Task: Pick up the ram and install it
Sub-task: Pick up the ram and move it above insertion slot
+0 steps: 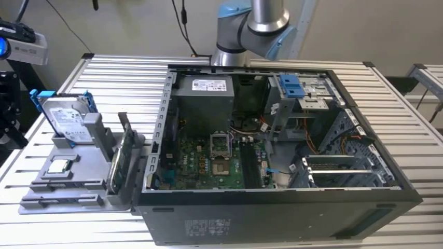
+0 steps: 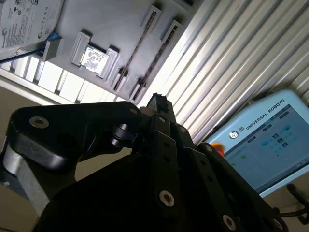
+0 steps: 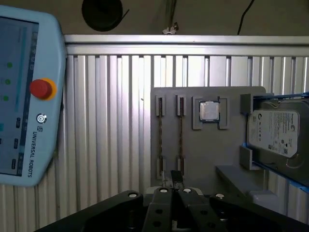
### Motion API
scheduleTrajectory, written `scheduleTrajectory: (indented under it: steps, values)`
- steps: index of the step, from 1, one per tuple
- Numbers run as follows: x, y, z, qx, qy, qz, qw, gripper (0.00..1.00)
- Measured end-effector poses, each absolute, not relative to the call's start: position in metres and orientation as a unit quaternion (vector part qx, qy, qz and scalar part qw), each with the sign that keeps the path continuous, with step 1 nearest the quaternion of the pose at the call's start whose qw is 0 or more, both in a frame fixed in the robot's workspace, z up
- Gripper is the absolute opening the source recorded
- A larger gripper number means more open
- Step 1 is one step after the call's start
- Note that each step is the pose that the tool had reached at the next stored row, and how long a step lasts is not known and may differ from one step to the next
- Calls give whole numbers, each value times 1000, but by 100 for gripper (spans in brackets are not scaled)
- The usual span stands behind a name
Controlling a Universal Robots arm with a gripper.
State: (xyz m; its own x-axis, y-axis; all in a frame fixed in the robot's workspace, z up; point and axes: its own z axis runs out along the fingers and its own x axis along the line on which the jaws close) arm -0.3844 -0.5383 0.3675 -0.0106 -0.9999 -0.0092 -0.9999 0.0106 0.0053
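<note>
The ram [image 1: 125, 134] is a dark narrow stick standing on edge in the grey holder tray [image 1: 76, 194], at the exterior view's left of the open computer case [image 1: 277, 155]. Beside it a green board [image 1: 116, 174] also stands on edge. In the first wrist view both appear as thin lines [image 3: 181, 130] in the tray's [image 3: 212, 154] slots, and I cannot tell which is the ram. My gripper [image 3: 176, 180] hangs well above the tray's slotted end, shut and holding nothing. The second wrist view has its fingertips [image 2: 157, 102] over the same tray [image 2: 96, 19].
On the tray a silver hard drive [image 1: 68, 118] stands in a blue frame and a processor chip [image 1: 59, 166] lies flat. A teach pendant [image 3: 24, 96] with a red button lies on the slatted metal table [image 3: 111, 121]. The motherboard [image 1: 215, 161] sits inside the case.
</note>
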Motion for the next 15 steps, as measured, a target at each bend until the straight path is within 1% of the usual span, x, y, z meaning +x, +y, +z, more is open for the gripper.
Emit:
scheduleTrajectory:
  steps: [3, 4, 5, 8, 10, 11, 15]
  values:
    - [-384, -538, 368, -703, 711, 5, 1, 12]
    - [-384, -538, 368, -703, 711, 5, 1, 17]
    - [-384, -538, 368, -703, 711, 5, 1, 17]
    - [-384, -538, 368, -703, 711, 5, 1, 36]
    - [-384, -538, 367, -703, 711, 5, 1, 36]
    - [-384, -538, 367, -703, 711, 5, 1, 42]
    - [-384, -538, 367, -704, 711, 5, 1, 42]
